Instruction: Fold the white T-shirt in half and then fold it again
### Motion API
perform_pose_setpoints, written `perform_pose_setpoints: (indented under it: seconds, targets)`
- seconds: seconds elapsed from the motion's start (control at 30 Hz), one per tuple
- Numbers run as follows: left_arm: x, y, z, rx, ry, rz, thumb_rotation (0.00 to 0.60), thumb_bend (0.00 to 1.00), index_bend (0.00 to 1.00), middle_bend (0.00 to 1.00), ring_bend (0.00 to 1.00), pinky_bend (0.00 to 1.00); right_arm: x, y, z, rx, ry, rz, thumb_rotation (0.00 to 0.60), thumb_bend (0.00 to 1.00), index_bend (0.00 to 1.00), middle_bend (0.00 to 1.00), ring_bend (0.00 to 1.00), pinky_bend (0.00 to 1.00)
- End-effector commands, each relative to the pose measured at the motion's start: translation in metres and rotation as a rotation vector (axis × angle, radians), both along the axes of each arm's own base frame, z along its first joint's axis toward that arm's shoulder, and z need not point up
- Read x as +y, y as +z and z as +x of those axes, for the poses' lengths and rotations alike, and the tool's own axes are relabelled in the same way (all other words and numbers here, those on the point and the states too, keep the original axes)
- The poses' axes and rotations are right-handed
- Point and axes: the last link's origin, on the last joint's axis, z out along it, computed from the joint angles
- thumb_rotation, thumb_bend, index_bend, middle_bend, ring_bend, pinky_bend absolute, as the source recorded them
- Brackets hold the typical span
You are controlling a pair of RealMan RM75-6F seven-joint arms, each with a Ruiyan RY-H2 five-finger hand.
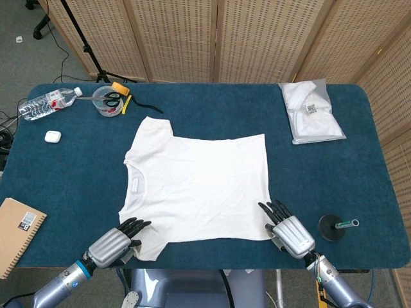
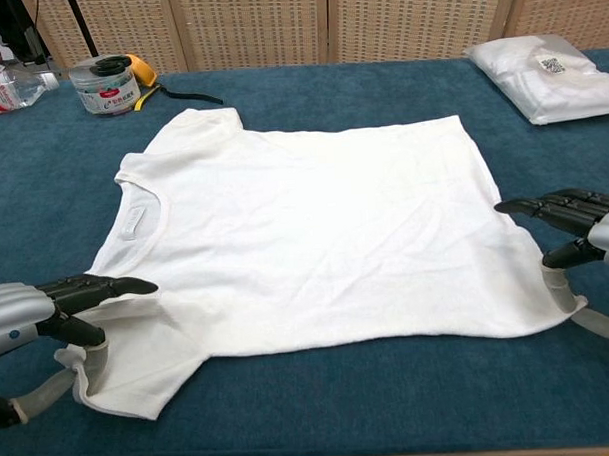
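Note:
The white T-shirt [image 1: 196,186] lies spread flat on the blue table [image 1: 334,173], collar to the left and hem to the right. In the chest view the T-shirt [image 2: 305,228] fills the middle. My left hand [image 1: 115,242] is at the near sleeve. Seen from the chest, the left hand [image 2: 47,317] pinches that sleeve's edge, which is curled up and drawn inward. My right hand [image 1: 289,231] sits at the near hem corner. Its fingers [image 2: 554,211] reach out above the cloth, apart from the one that pinches the corner against the thumb.
A bagged white garment [image 1: 311,112] lies at the back right. A water bottle [image 1: 48,102], a tub with scissors [image 1: 109,101] and a black cord [image 1: 144,104] are at the back left. An earbud case [image 1: 52,136] and a notebook [image 1: 16,234] lie left. A black stand [image 1: 334,226] sits beside my right hand.

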Motion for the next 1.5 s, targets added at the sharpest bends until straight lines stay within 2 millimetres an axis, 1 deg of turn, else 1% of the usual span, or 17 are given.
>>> perform_pose_setpoints:
  seconds: [0.03,0.3,0.37,0.43,0.6,0.8,1.17,1.3,1.5]
  targets:
    - [-0.002,0.012,0.0,-0.014,-0.01,0.016,0.6,0.62,0.71,0.0,0.0,0.0,0.001,0.009,0.003,-0.054,0.042,0.031,0.6,0.56,0.64,0.0,0.0,0.0]
    - [-0.005,0.037,0.001,-0.066,0.037,-0.01,0.6,0.63,0.72,0.0,0.0,0.0,0.005,0.024,0.004,-0.132,0.066,0.103,0.6,0.57,0.64,0.0,0.0,0.0]
    - [-0.007,0.043,0.007,-0.132,0.118,-0.074,0.6,0.64,0.72,0.0,0.0,0.0,0.008,0.028,0.008,-0.174,0.057,0.135,0.6,0.57,0.64,0.0,0.0,0.0]
    - [-0.003,0.05,0.01,-0.143,0.123,-0.089,0.6,0.64,0.72,0.0,0.0,0.0,0.009,0.031,0.011,-0.186,0.064,0.151,0.6,0.57,0.64,0.0,0.0,0.0]
    - [-0.005,0.065,0.017,-0.136,0.119,-0.114,0.6,0.65,0.72,0.0,0.0,0.0,0.014,0.037,0.015,-0.198,0.092,0.181,0.6,0.57,0.65,0.01,0.0,0.0]
    - [-0.016,0.08,0.024,-0.079,0.086,-0.146,0.6,0.65,0.73,0.0,0.0,0.0,0.021,0.044,0.017,-0.185,0.131,0.225,0.6,0.57,0.65,0.01,0.0,0.0]
    - [-0.033,0.09,0.022,-0.049,0.04,-0.178,0.6,0.66,0.73,0.0,0.0,0.0,0.035,0.05,0.015,-0.138,0.2,0.262,0.6,0.57,0.65,0.01,0.0,0.0]
    - [-0.042,0.093,0.022,-0.045,0.024,-0.207,0.6,0.66,0.73,0.0,0.0,0.0,0.042,0.051,0.012,-0.111,0.218,0.288,0.6,0.57,0.65,0.02,0.0,0.0]
    - [-0.05,0.097,0.023,-0.04,0.0,-0.22,0.6,0.66,0.73,0.0,0.0,0.0,0.049,0.054,0.006,-0.09,0.232,0.306,0.6,0.57,0.65,0.02,0.0,0.0]
